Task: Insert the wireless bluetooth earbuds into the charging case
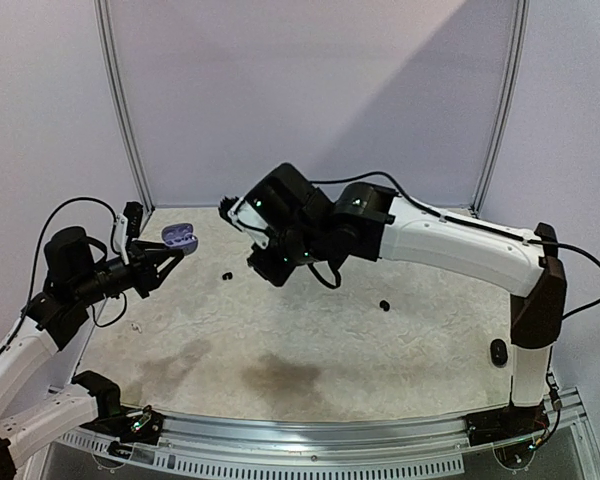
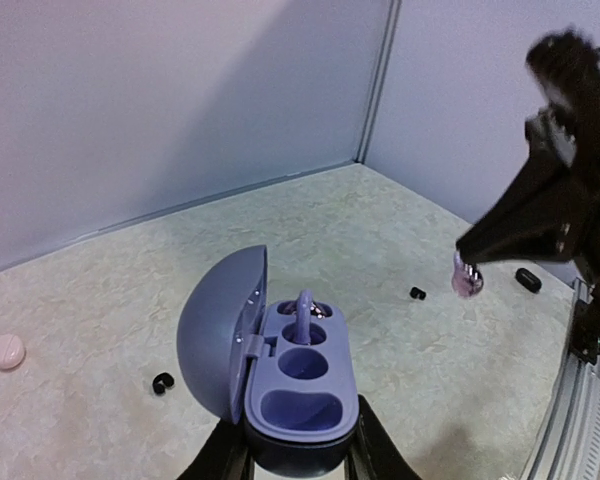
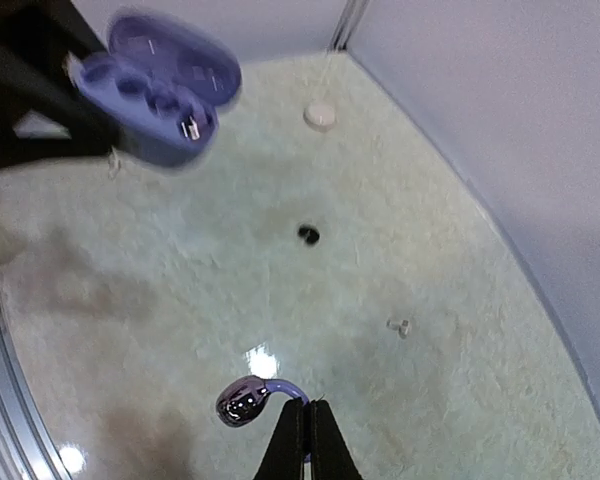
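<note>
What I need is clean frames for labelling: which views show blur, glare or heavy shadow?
Right wrist: the charging case is smeared by blur, and bright glare spots sit on the table near the bottom edge. Left wrist: case sharp, right arm and its earbud soft. Top external: crisp, with dark patches on the table front.

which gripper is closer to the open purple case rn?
Left. The left gripper is clamped on the base of the charging case. The right gripper is off to one side, clear of the case, pinching a purple earbud.
</note>
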{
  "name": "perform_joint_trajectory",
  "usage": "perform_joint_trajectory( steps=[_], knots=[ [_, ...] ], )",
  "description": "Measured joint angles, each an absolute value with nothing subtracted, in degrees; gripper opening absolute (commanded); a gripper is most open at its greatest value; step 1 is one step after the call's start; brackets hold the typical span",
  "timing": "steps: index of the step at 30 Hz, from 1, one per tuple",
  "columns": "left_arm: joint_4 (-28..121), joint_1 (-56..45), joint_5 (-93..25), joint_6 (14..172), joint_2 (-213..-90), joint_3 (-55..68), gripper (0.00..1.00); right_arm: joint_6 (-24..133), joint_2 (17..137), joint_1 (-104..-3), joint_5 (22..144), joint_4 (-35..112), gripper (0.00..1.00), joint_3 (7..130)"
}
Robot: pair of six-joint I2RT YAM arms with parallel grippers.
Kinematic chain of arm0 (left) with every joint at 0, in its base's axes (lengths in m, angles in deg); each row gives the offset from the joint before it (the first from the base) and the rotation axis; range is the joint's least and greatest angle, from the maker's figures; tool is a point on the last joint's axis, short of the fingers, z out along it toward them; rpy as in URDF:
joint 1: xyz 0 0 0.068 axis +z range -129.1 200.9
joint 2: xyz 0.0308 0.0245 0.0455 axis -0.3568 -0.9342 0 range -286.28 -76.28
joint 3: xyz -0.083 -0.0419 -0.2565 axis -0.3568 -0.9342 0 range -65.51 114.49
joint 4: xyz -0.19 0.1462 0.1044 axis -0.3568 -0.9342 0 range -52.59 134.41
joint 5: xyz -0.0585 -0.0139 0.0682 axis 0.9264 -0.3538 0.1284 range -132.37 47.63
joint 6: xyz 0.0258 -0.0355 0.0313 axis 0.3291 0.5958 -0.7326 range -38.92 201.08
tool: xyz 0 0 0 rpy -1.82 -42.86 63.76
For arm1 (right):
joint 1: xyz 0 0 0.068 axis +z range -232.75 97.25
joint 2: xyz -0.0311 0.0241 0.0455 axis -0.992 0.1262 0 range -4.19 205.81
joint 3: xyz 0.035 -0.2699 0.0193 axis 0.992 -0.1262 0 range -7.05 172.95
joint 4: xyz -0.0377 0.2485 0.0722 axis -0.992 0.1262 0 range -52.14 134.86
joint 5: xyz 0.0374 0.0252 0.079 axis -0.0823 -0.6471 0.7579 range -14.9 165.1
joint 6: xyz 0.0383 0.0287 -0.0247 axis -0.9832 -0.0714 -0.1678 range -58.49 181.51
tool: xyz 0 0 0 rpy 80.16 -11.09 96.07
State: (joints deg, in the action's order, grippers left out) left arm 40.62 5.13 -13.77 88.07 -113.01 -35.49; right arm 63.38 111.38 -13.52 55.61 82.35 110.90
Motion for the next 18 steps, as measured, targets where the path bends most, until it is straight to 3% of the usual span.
perform_joint_trajectory(
  steps=[10, 18],
  knots=[
    [51.07, -1.14, -10.3, 87.17, -114.69, -36.43, 0.0, 70.76, 109.5, -7.44, 54.32, 66.15, 0.0, 115.55],
    [51.2, -3.74, -8.07, 83.15, -114.89, -36.3, 0.0, 77.49, 110.76, -5.43, 54.52, 60.31, 0.0, 117.17]
  ],
)
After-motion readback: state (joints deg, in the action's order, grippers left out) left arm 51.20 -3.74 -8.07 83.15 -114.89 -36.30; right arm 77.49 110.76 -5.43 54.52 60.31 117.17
